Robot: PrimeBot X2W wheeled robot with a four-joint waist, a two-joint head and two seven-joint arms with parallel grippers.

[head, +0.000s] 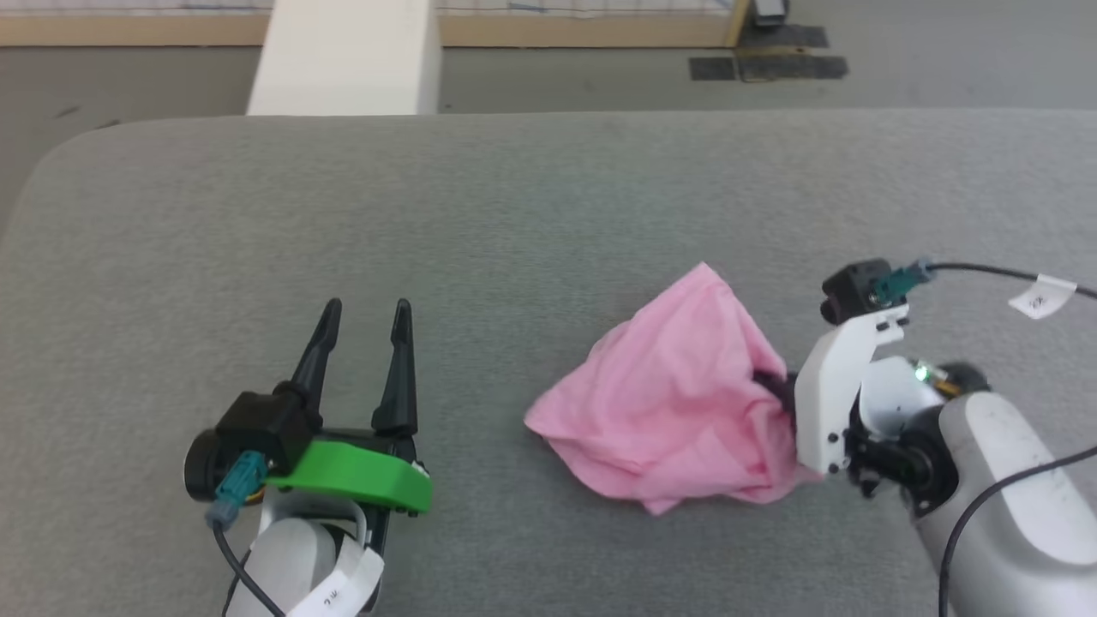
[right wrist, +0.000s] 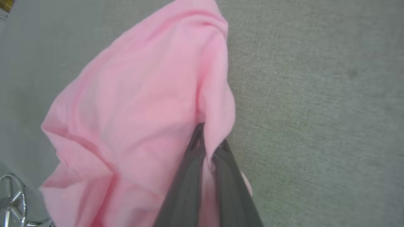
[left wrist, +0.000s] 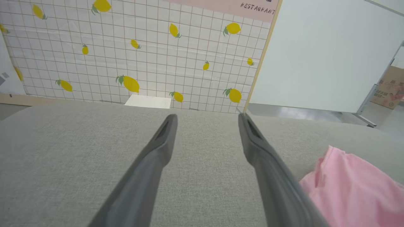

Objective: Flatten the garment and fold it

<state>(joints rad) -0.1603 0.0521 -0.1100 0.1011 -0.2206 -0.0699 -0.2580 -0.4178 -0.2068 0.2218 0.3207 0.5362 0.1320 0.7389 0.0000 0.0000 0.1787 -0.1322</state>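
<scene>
The light pink garment [head: 677, 394] lies bunched in a wrinkled heap on the grey table [head: 514, 214], right of centre. My right gripper [head: 771, 386] comes in from the right and is shut on a fold at the heap's right side; in the right wrist view its two dark fingers [right wrist: 189, 176] pinch the garment [right wrist: 135, 104] between them. My left gripper [head: 367, 315] stands open at the lower left, well apart from the cloth, nothing between its fingers. In the left wrist view the left gripper [left wrist: 206, 121] is spread wide, and the garment [left wrist: 356, 189] shows at the lower right.
The grey fabric-covered table has a rounded far-left corner [head: 77, 146]. Beyond its far edge stand a white block [head: 347, 56] and a lemon-patterned tiled wall [left wrist: 132, 53]. A metal chair base [right wrist: 11, 201] shows on the floor in the right wrist view.
</scene>
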